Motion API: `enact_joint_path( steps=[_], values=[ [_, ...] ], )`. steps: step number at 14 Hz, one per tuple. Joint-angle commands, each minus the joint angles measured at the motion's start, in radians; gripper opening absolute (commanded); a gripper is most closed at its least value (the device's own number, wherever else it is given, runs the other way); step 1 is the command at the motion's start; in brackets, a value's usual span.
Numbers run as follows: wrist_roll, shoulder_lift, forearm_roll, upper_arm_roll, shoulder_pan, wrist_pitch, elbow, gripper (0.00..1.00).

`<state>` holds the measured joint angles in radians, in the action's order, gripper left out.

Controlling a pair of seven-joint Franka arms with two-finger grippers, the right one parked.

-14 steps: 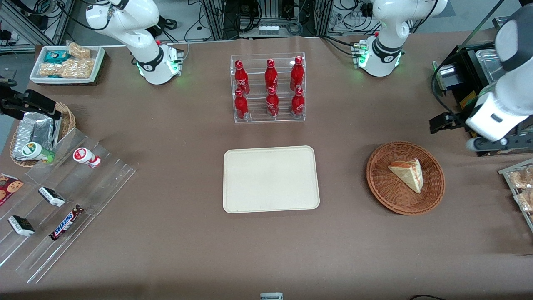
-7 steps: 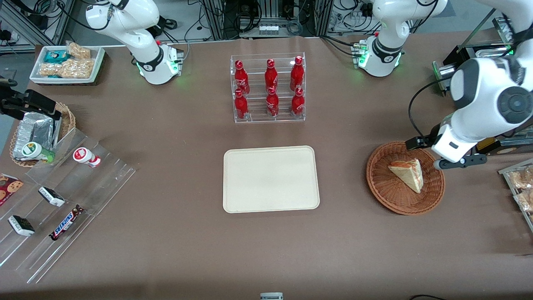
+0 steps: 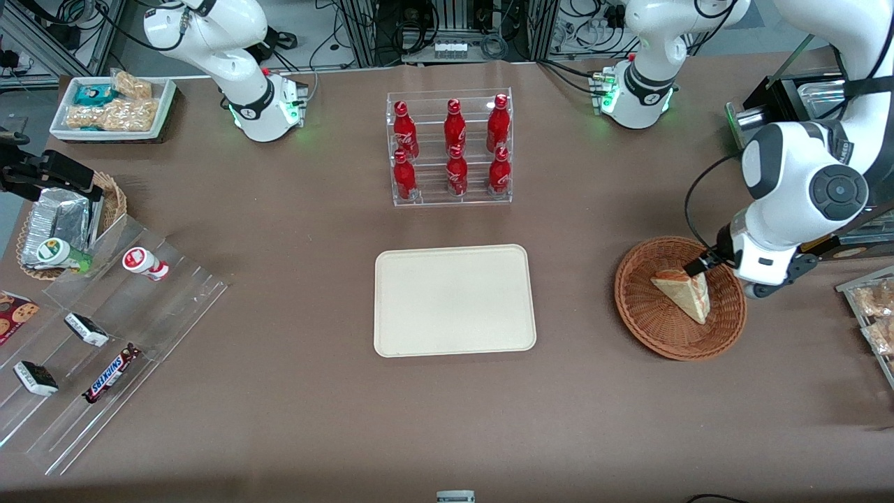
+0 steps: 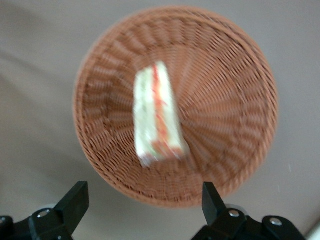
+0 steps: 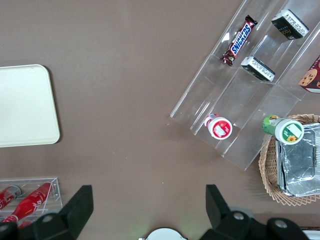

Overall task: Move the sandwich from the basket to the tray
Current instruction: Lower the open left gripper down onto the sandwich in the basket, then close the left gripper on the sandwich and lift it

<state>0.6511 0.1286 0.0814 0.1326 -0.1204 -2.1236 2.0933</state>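
Observation:
The sandwich, a pale wedge with red-orange and green filling, lies in the round brown wicker basket toward the working arm's end of the table. My left gripper hangs above the basket's rim, open and empty, just beside the sandwich and not touching it. In the left wrist view the sandwich lies in the basket ahead of the open gripper, whose black fingertips stand wide apart. The cream tray lies bare at the table's middle and also shows in the right wrist view.
A clear rack of red bottles stands farther from the front camera than the tray. A black machine and a snack tray flank the basket. A stepped acrylic display, a small foil-filled basket and a white snack tray are toward the parked arm's end.
My left arm has lowered toward the basket, bringing the open gripper over the basket's rim beside the sandwich. The sandwich and basket have not moved.

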Motion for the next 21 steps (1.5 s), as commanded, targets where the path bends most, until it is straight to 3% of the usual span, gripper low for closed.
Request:
enact_joint_path(
  steps=[1,9,10,11,12,16,21],
  values=[
    [0.175,0.043,0.031,0.004,-0.028,-0.070,0.002,1.00],
    [0.395,0.123,0.027,0.005,-0.028,-0.406,0.163,0.97],
    [0.425,0.129,0.027,0.005,-0.027,-0.406,0.160,0.69],
    [0.447,0.123,0.026,0.007,-0.027,-0.401,0.157,0.21],
    [0.447,0.120,0.026,0.007,-0.027,-0.389,0.148,0.07],
    [0.437,0.111,0.017,0.021,-0.009,-0.216,0.030,0.03],
    [0.423,0.222,0.005,0.042,0.134,0.019,-0.281,0.03]
  ],
)
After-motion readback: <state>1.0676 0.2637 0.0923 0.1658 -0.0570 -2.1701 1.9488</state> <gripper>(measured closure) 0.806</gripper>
